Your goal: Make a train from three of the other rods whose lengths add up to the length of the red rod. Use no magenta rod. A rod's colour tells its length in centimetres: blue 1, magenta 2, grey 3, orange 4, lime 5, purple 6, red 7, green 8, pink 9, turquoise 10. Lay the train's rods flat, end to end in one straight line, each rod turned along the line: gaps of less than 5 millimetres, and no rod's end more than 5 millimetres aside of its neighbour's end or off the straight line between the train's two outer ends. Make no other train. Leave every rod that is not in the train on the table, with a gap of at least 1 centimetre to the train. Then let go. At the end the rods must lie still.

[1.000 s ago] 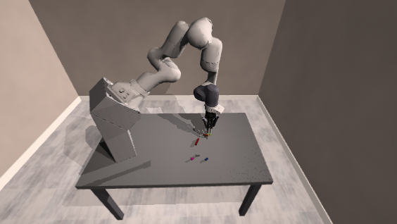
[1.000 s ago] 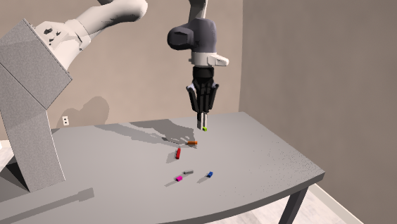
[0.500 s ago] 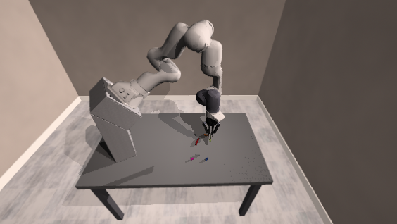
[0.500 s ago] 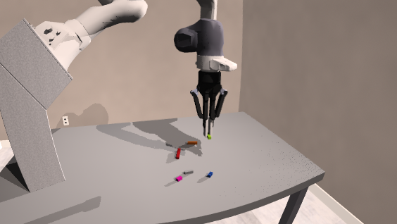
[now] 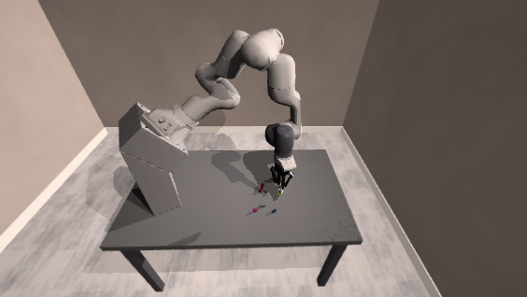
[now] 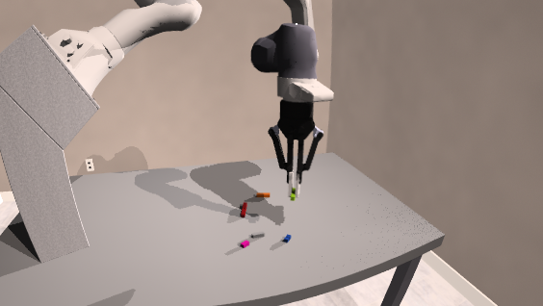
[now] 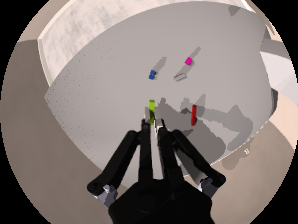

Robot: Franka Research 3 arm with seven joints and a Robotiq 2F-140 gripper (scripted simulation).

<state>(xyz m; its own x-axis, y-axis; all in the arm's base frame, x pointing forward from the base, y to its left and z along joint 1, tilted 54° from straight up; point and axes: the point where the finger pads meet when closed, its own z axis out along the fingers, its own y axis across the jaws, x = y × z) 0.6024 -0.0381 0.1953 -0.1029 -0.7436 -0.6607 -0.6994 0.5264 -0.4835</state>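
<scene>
My gripper [image 6: 294, 189] is shut on the lime rod [image 6: 293, 194], which sticks out below the fingertips a little above the table. The lime rod also shows in the wrist view [image 7: 152, 110]. The red rod [image 6: 244, 210] lies flat to the left of the gripper. The orange rod [image 6: 263, 194] lies just behind the red rod, beside the gripper. Nearer the front lie the grey rod [image 6: 257, 235], the magenta rod [image 6: 245, 243] and the blue rod [image 6: 287, 238], each apart from the others. In the wrist view the red rod [image 7: 193, 113], blue rod [image 7: 152, 75] and magenta rod [image 7: 189, 62] lie ahead of the fingers.
The robot's grey base block [image 6: 38, 144] stands at the table's left. The table's right edge [image 6: 385, 192] and front edge [image 6: 337, 279] are some way from the rods.
</scene>
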